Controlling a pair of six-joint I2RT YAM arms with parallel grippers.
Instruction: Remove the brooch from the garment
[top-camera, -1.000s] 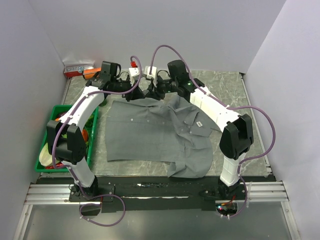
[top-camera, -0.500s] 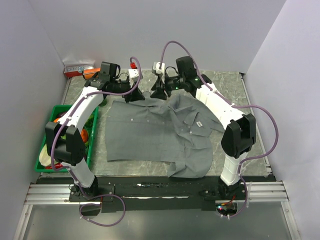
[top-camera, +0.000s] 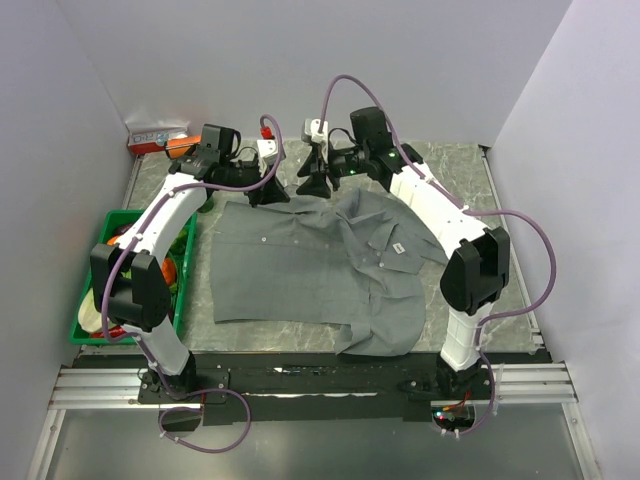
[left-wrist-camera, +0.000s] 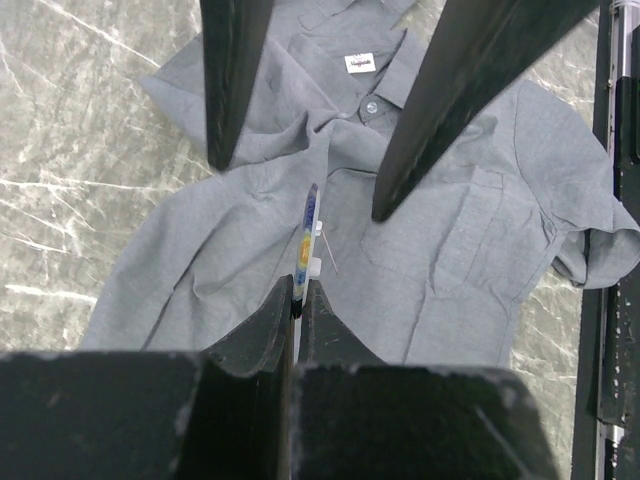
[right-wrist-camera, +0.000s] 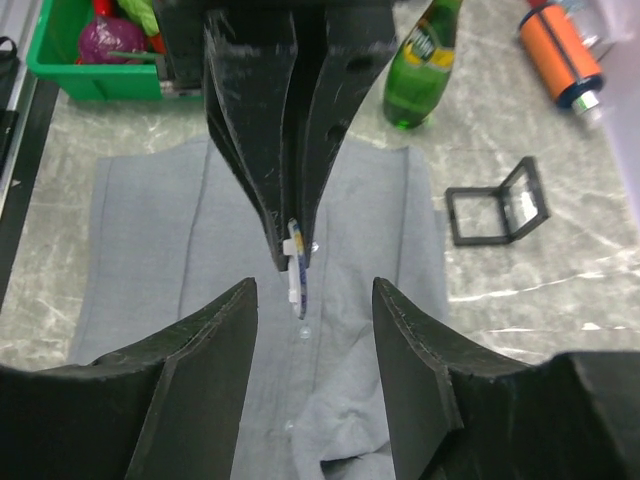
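Brooch (left-wrist-camera: 306, 240) held over the grey garment (left-wrist-camera: 440, 280)
Seen edge-on, it is a thin blue-and-yellow disc with a white clasp, lifted above the garment's buttoned front. The left gripper (left-wrist-camera: 297, 296) is clenched on one edge of it. The right gripper (left-wrist-camera: 300, 190) is about half open, one finger on either side.

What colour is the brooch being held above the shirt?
The brooch, seen edge-on, shows blue with a yellow-orange patch; clearest in the left wrist view.

Grey marble-patterned tabletop (top-camera: 460, 170) boxed in by 3 plain pale walls (top-camera: 200, 50) — soft, even light.
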